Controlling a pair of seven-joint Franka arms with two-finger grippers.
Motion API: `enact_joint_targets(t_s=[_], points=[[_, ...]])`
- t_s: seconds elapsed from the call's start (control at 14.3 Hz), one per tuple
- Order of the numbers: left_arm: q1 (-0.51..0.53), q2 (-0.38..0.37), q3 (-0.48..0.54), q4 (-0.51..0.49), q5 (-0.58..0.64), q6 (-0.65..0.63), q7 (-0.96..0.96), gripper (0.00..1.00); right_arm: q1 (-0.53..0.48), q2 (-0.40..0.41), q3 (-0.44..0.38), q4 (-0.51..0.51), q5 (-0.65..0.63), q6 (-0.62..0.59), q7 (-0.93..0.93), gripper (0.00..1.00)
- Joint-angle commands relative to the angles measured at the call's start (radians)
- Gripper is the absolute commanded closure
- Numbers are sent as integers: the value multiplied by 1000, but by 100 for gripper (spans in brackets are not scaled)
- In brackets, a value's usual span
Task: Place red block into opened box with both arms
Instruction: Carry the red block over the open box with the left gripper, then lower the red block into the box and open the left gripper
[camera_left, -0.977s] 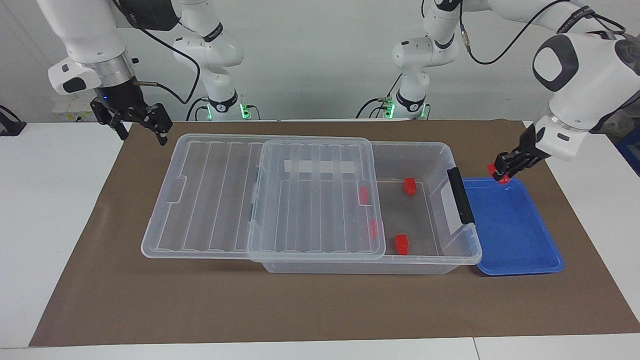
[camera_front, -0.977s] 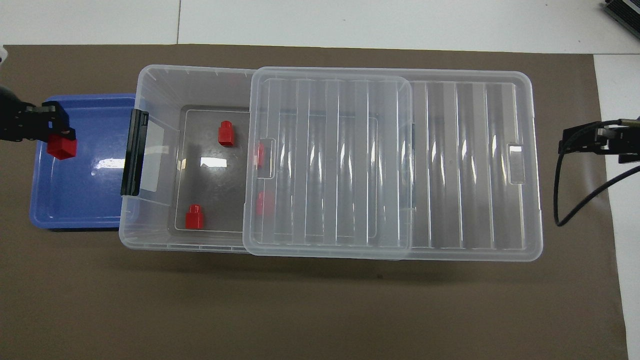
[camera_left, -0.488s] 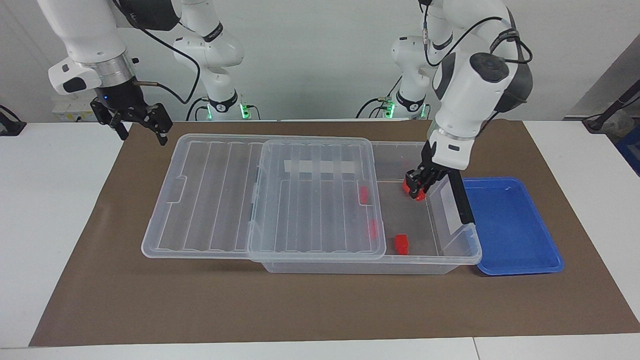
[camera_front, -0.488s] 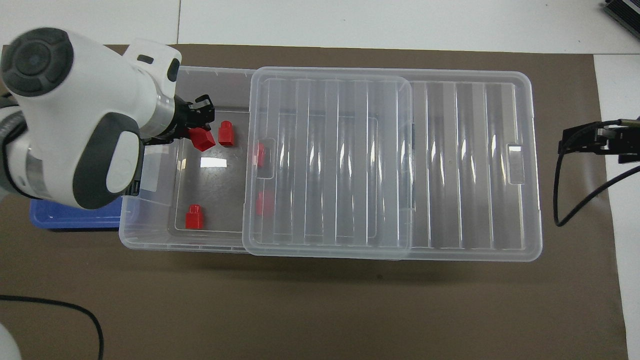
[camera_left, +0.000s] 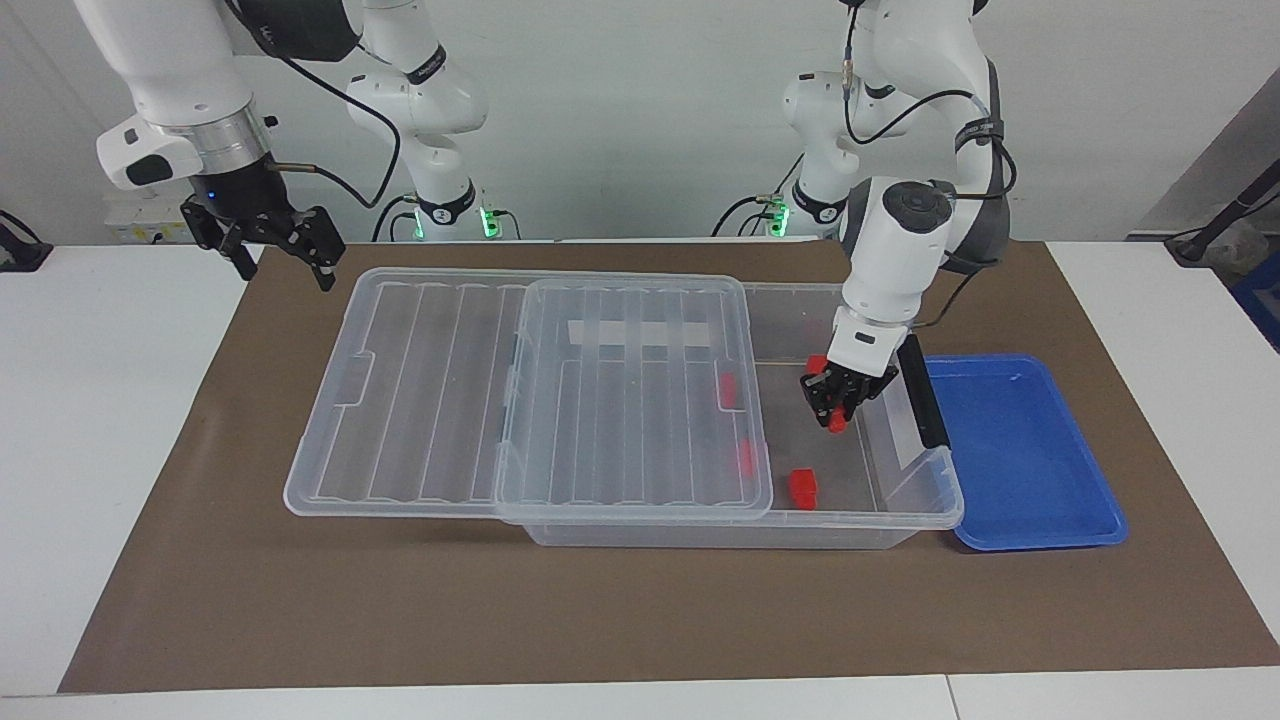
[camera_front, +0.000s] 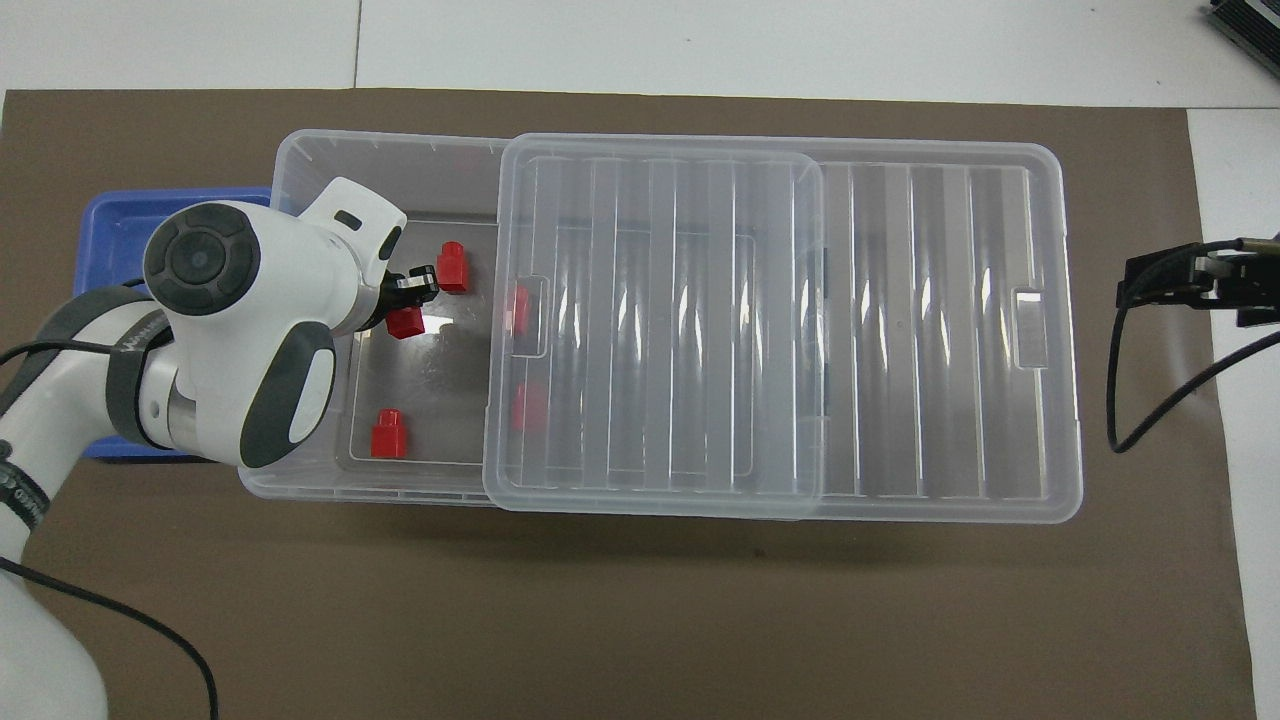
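Clear plastic formed the box (camera_left: 905, 300) in the facing view, its ribbed lid (camera_left: 630, 400) slid toward the right arm's end so the 3 o'clock part stood uncovered. The left gripper (camera_left: 838, 412), shut on the red block (camera_left: 836, 420), hung inside that uncovered part. Loose red blocks lay on the box floor, one at 11 o'clock of the gripper (camera_left: 816, 362) and one at 7 o'clock of it (camera_left: 802, 487); two more showed dimly under the lid's edge. A blue tray (camera_left: 1030, 500) touched the box at its black-latched end and held nothing visible. The right gripper (camera_left: 268, 250) waited over the mat's edge, fingers spread, holding nothing. A white tape strip (camera_left: 640, 333) carried no readable writing. From overhead, the held red block (camera_front: 406, 322) sat over the box floor (camera_front: 440, 380), with a loose block at 1 o'clock of it (camera_front: 452, 268) and another at 6 o'clock (camera_front: 388, 434).
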Motion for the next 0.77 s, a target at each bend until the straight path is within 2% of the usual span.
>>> enact_joint_targets(t_s=[0.0,0.14,0.49,0.56,0.63,0.7], points=[[-6,-10,1,-159,19,179,14,100,-4,-1,1,2,1,-13,12,0],[-7,-3,1,-194,19,202,13,100,-4,-1,2,2,1,-13,11,0],[-15,34,1,-196,19,247,8,100,-4,-1,2,2,1,-13,11,0],[-15,34,2,-196,19,247,8,58,-4,-1,2,2,1,-13,11,0],[-14,34,3,-195,19,245,8,28,-4,-1,1,2,1,-14,11,0],[-13,34,3,-188,19,238,2,27,-4,-1,1,1,1,-14,11,0]])
